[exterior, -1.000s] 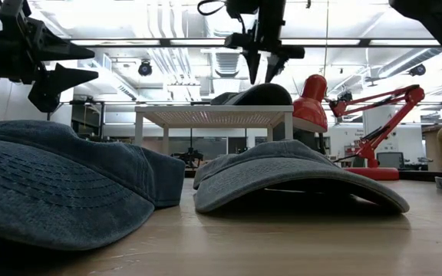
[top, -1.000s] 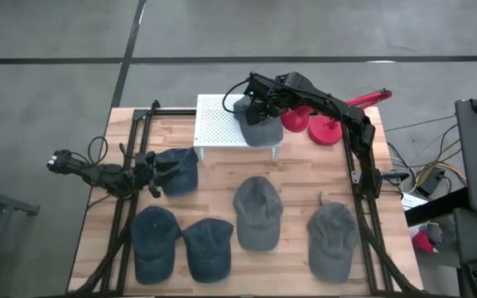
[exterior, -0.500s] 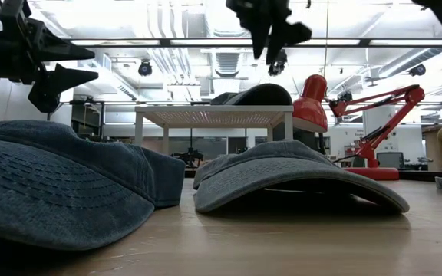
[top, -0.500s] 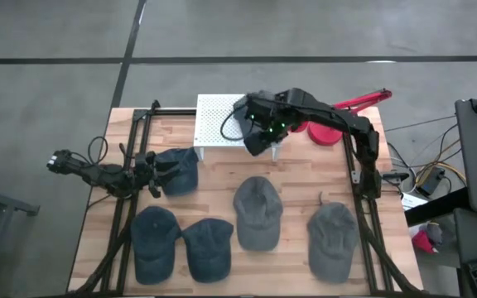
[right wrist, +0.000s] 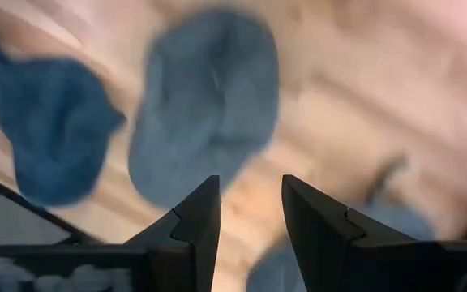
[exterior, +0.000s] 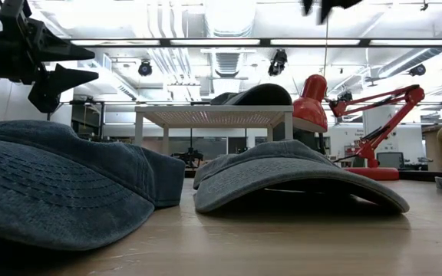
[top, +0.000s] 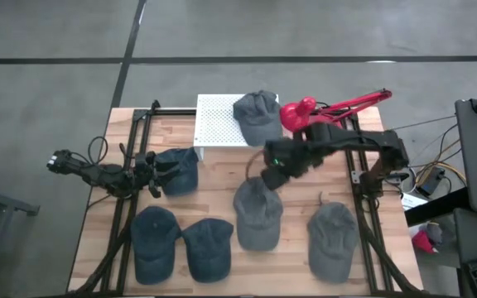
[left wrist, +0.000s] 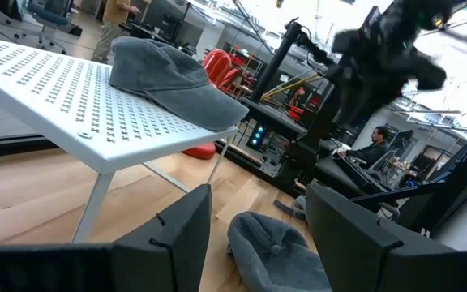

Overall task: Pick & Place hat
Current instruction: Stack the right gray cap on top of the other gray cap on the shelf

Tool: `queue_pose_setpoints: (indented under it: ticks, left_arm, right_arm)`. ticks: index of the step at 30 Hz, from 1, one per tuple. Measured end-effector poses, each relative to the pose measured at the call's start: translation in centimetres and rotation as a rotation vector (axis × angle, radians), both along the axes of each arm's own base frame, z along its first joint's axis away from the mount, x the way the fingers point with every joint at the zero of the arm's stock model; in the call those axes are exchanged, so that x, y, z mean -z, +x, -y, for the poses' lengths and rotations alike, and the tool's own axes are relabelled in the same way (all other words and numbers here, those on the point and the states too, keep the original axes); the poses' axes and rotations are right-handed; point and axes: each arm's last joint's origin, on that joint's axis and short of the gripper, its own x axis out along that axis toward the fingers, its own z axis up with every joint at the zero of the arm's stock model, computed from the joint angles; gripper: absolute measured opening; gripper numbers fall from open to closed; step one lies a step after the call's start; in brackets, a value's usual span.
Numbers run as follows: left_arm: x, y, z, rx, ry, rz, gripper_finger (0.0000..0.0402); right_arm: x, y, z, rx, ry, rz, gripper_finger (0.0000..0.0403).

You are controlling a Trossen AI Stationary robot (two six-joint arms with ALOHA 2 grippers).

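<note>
A grey hat [top: 257, 116] rests crown up on the white perforated stand [top: 215, 124], its brim over the stand's right edge; the left wrist view shows this hat [left wrist: 169, 77] too. My right gripper [top: 270, 177] hovers open above the table's middle, just beyond the far end of another grey hat [top: 257, 211]. The right wrist view looks down past the open gripper [right wrist: 250, 215] at that hat [right wrist: 205, 105]. My left gripper [top: 153, 179] waits open at the table's left, beside a dark blue hat [top: 177, 170].
Two more dark blue hats [top: 154, 240] [top: 208, 247] and a grey one [top: 334, 236] lie along the near side. A red desk lamp [top: 321, 124] stands to the right of the stand. Black frame rails [top: 363, 207] run down both table sides.
My right gripper has swung toward the near edge, from over the hat on the stand to above the middle grey hat. That hat on the stand has stayed put.
</note>
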Motion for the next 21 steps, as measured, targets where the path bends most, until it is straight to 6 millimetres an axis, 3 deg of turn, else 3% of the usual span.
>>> queue_pose_setpoints:
  ticks: [13, 21]
  left_arm:
    - [0.0, 0.0, 0.0, 0.000, 0.001, -0.002, 0.0204]
    - [0.0, 0.0, 0.0, 0.000, 0.001, -0.002, 0.0204]
  right_arm:
    - [4.4, -7.1, -8.3, 0.239, 0.138, -0.289, 0.0161]
    - [5.7, -9.6, -11.8, 0.342, 0.132, -0.394, 0.0211]
